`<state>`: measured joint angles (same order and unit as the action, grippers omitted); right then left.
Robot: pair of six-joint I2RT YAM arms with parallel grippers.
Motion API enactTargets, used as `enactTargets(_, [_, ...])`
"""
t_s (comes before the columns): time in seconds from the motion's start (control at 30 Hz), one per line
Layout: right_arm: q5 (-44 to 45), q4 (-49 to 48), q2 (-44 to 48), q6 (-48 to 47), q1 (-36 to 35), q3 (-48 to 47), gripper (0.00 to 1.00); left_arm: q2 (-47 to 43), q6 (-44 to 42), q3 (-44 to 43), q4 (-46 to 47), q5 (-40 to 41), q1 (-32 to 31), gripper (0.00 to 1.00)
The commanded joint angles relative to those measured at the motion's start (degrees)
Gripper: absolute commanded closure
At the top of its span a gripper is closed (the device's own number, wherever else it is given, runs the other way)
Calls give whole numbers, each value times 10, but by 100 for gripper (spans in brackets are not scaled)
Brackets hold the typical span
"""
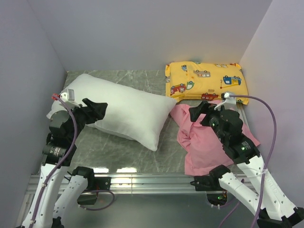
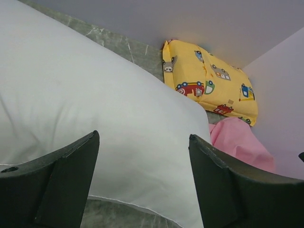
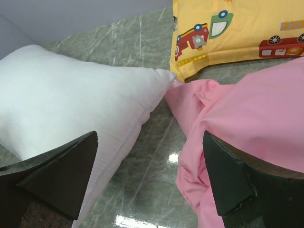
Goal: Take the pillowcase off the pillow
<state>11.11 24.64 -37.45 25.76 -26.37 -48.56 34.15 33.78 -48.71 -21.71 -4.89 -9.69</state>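
Note:
The plump white pillow (image 1: 123,111) lies bare on the grey table, left of centre; it also fills the left wrist view (image 2: 85,104) and shows in the right wrist view (image 3: 66,99). The pink pillowcase (image 1: 204,142) lies crumpled on the table to its right, one corner touching the pillow's right tip (image 3: 171,78). My left gripper (image 1: 97,110) hovers open at the pillow's left end, nothing between its fingers (image 2: 209,190). My right gripper (image 1: 199,114) is open above the pillowcase (image 3: 256,109), holding nothing, the table showing between its fingers (image 3: 228,185).
A yellow cartoon-vehicle pillow (image 1: 205,80) lies at the back right, against the wall, just beyond the pillowcase. Grey walls close in the table on the left, back and right. A metal rail (image 1: 142,180) runs along the near edge.

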Motion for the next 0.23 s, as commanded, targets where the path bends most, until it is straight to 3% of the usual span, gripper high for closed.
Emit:
enactTargets(0.0, [2, -12, 14, -14, -3, 4, 2, -7, -10, 0, 40, -12, -2, 19])
enactTargets(0.2, [6, -7, 16, -19, -3, 6, 2, -2, -5, -2, 55, -15, -1, 18])
